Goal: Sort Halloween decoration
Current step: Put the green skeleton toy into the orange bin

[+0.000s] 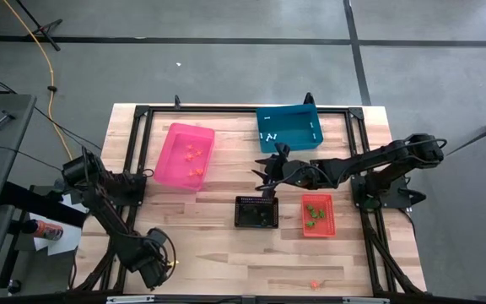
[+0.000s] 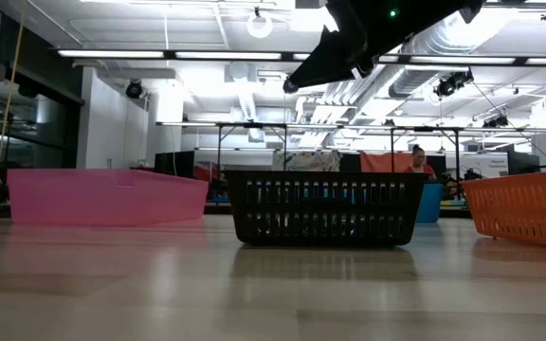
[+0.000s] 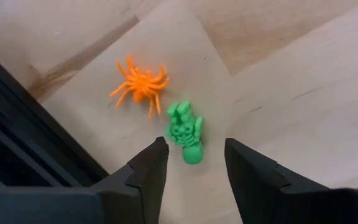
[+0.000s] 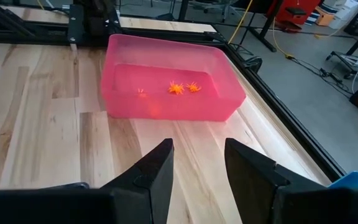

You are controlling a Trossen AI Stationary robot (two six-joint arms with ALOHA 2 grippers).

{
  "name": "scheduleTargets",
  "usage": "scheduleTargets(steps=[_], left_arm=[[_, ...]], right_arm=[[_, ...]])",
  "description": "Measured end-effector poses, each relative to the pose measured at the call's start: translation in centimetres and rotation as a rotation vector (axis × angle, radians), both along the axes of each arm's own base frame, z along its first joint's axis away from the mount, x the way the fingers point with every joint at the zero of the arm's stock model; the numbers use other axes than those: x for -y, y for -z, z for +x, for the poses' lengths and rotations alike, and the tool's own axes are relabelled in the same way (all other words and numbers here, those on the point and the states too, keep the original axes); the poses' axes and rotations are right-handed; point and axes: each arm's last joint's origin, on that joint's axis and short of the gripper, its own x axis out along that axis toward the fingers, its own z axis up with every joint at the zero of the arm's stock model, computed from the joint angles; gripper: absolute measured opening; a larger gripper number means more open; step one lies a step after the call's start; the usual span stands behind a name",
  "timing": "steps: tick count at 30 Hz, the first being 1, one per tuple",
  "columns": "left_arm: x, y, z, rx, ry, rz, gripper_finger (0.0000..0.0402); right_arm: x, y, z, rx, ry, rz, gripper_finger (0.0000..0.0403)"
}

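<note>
At the table's near left corner a green skeleton trinket (image 3: 186, 132) and an orange spider trinket (image 3: 140, 86) lie flat on the wood, side by side. My left gripper (image 3: 196, 158) (image 1: 163, 263) points down over them, open, with one finger on each side of the green trinket's round end and clear of it. My right gripper (image 4: 197, 163) (image 1: 264, 173) hangs open and empty above the table's middle, facing the pink bin (image 4: 166, 87). Orange spiders (image 4: 176, 88) lie in that bin.
A blue bin (image 1: 289, 128) with white trinkets stands at the far side. A black basket (image 1: 256, 213) and a red bin (image 1: 316, 216) with green trinkets stand near the middle. One orange trinket (image 1: 315, 284) lies by the near edge. A dark frame rail (image 3: 30, 143) runs close beside the left gripper.
</note>
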Motion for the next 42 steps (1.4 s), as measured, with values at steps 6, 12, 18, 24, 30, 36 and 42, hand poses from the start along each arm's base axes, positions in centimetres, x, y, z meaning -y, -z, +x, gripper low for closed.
scheduleTargets(steps=[6, 12, 18, 24, 30, 36, 42], left_arm=[[0.1, 0.2, -0.1, 0.004, -0.008, 0.012, 0.0115], [0.6, 1.8, 0.3, -0.023, 0.032, 0.012, 0.0108], [0.6, 1.8, 0.4, -0.039, 0.093, 0.023, 0.0079], [0.3, -0.2, 0.5, -0.038, 0.167, 0.016, 0.0010], [-0.6, -3.4, 0.7, 0.089, 0.216, -0.022, 0.0004], [-2.3, -7.8, 1.6, 0.500, 0.328, 0.016, 0.0003], [-3.1, -9.9, 3.4, 0.922, 0.752, 0.074, 0.0001]], right_arm=[[0.0, 0.0, 0.0, 0.000, 0.000, 0.000, 0.0139], [0.0, 0.0, 0.0, 0.000, 0.001, 0.001, 0.0139], [0.0, 0.0, 0.0, 0.001, 0.001, 0.002, 0.0139], [0.0, 0.0, 0.0, 0.003, 0.001, 0.002, 0.0139], [0.0, -0.1, 0.0, 0.007, 0.001, 0.002, 0.0139], [0.0, -0.1, 0.0, 0.007, 0.001, 0.002, 0.0139], [0.0, -0.1, 0.0, 0.007, 0.001, 0.001, 0.0139]])
